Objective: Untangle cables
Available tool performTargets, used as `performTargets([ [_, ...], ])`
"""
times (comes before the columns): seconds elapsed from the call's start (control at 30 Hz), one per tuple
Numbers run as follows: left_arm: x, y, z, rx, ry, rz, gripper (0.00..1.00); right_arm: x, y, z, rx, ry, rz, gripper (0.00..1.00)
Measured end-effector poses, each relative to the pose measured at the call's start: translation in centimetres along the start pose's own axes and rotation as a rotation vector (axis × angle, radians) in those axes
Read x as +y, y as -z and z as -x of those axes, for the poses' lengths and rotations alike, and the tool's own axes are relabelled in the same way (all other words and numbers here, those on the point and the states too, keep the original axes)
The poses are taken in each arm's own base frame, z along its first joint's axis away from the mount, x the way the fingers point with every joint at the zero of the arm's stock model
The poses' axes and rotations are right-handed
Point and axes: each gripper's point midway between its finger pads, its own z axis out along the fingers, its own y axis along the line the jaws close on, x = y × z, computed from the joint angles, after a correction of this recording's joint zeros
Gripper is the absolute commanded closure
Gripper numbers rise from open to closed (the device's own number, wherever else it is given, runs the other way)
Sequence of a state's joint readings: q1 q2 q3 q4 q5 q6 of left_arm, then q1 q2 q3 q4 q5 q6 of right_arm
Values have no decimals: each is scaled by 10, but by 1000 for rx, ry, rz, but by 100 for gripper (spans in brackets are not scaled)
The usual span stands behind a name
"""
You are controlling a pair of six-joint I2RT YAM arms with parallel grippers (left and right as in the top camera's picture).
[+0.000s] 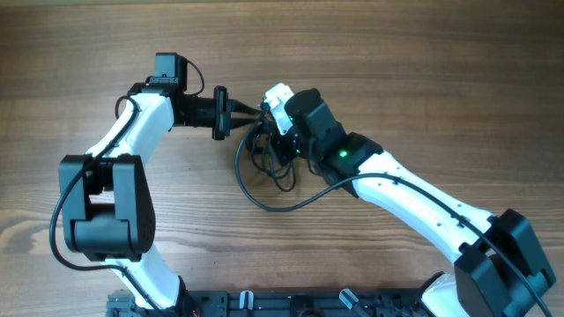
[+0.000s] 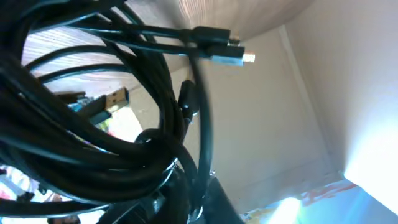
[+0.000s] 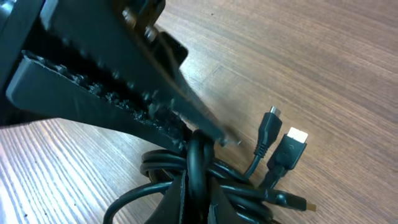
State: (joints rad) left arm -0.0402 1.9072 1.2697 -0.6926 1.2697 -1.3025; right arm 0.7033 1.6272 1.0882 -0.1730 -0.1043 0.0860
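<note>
The cables (image 1: 264, 163) are a tangle of thin black cords at the table's middle, and one loop (image 1: 273, 207) trails toward the front. My left gripper (image 1: 254, 111) reaches in from the left, shut on a strand of the cables (image 2: 200, 149) that runs down between its jaws. Small plug ends (image 2: 225, 51) and a USB plug (image 2: 115, 99) stick out of the bundle. My right gripper (image 1: 268, 132) comes from the right and is shut on a thick strand of the cables (image 3: 199, 165). Two more plugs (image 3: 286, 146) lie just beyond it. The left gripper's toothed finger (image 3: 93, 87) crosses above.
The wooden table (image 1: 423, 70) spreads all around the bundle. Both arm bases stand at the front edge, the left one (image 1: 101, 220) and the right one (image 1: 502, 264). A thicker black arm cable (image 1: 57, 220) hangs beside the left base.
</note>
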Motion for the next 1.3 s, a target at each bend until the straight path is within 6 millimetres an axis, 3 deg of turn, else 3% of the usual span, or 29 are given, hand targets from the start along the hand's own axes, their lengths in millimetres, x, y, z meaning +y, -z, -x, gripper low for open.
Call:
performTargets([
  [0.2,0,0,1,-4,-5,1,96,1,0,1,-3,5,2,71],
  [0.43,-3,0,2,-9,-30,-6,96,2,1,6,-24,22,10,59],
  [0.6,-3,0,2,-9,-30,-6,96,1,19,16,-50,19,6,60],
  [0.77,-3,0,2,-9,-26,-6,96,-9,46,28,-85,-59,-13,72],
  [0.87,-3,0,2,-9,-26,-6,96,-10,46,20,-54,-116,-13,82],
  [1.07,-3,0,2,-9,-22,-6,96,-2,46,9,-4,-156,33,85],
  [1.3,-3,0,2,-8,-15,-6,91,2,46,2,27,-152,52,81],
])
